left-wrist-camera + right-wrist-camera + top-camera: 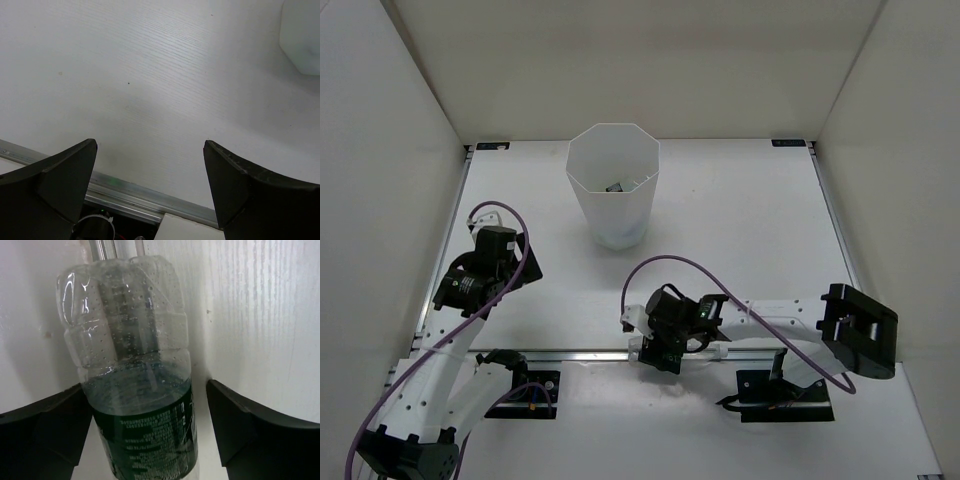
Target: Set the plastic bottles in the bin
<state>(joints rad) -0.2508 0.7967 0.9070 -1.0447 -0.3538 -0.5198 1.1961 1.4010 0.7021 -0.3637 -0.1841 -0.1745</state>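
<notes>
Straddling the dark-green-labelled bottle (140, 390) at six o'clock, my right jaws stand wide, poised to clamp; left jaws gape empty; bin (620, 215) stands at twelve.

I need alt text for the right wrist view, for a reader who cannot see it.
A clear plastic bottle with a dark green label lies on the white table, between the dark fingers of the open right tool.
</notes>
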